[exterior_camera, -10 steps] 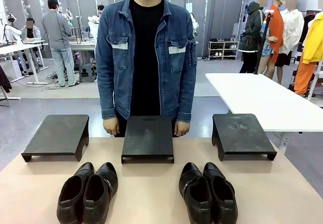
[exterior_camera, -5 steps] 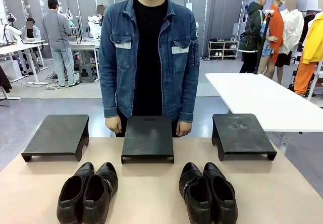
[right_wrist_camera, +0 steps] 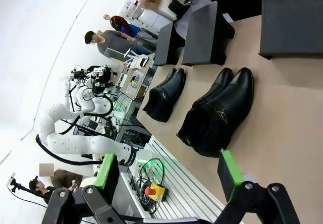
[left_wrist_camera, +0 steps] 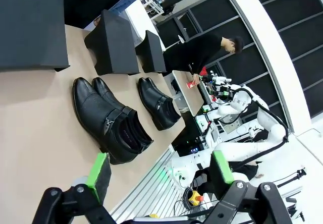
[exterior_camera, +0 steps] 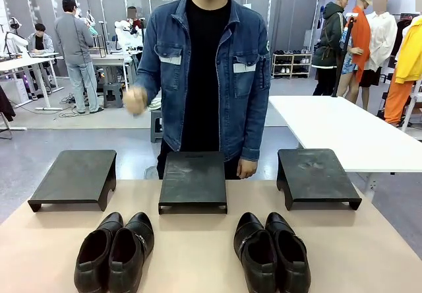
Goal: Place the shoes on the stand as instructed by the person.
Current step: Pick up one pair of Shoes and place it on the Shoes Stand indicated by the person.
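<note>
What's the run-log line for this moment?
left gripper: open | right gripper: open | shoes: both pairs on table, before stands | person: one hand raised

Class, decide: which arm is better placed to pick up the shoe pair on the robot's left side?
Probably left: the left gripper is open, and that pair lies nearest in its wrist view.

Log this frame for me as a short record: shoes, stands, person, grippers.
Shoes: left pair and right pair on the table, toes toward the stands
Stands: left stand, middle stand, right stand; none bears a shoe
Far side: person behind the middle stand, one hand raised, blurred
Grippers: left gripper open, right gripper open, both holding nothing
</note>
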Controlling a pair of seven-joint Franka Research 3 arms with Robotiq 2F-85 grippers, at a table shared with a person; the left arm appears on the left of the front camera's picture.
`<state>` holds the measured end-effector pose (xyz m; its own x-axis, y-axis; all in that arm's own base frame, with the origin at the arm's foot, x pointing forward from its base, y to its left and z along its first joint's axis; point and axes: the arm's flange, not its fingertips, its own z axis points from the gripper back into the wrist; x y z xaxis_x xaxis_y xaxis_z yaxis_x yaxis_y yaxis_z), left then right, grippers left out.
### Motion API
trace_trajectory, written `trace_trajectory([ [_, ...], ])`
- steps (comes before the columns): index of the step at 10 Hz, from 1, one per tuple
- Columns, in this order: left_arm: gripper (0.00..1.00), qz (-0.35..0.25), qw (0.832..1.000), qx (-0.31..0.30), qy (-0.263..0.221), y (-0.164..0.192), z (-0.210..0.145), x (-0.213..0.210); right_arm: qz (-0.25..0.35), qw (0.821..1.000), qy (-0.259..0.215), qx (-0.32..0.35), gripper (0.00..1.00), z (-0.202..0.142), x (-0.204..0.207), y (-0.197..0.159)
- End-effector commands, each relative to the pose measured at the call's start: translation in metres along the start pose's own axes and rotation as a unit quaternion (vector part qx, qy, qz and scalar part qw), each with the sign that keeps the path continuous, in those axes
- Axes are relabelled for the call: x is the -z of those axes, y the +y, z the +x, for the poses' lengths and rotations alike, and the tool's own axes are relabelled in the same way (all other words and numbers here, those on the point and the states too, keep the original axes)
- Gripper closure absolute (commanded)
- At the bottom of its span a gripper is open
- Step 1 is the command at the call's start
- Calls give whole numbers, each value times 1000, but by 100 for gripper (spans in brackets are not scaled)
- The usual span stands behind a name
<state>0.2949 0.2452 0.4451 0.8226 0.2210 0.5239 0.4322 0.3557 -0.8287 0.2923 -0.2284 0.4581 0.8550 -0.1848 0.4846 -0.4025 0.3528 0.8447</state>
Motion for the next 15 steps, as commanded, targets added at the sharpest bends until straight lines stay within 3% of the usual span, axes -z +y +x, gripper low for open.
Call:
trace_trajectory([
  [1, 0, -5, 1000, 3, 4, -1, -1, -2, 5, 1000, -2, 0, 0, 0, -1, 1],
  [15, 0, -5, 1000, 3, 4, -1, -1, -2, 5, 1000, -2, 0, 0, 0, -1, 1],
])
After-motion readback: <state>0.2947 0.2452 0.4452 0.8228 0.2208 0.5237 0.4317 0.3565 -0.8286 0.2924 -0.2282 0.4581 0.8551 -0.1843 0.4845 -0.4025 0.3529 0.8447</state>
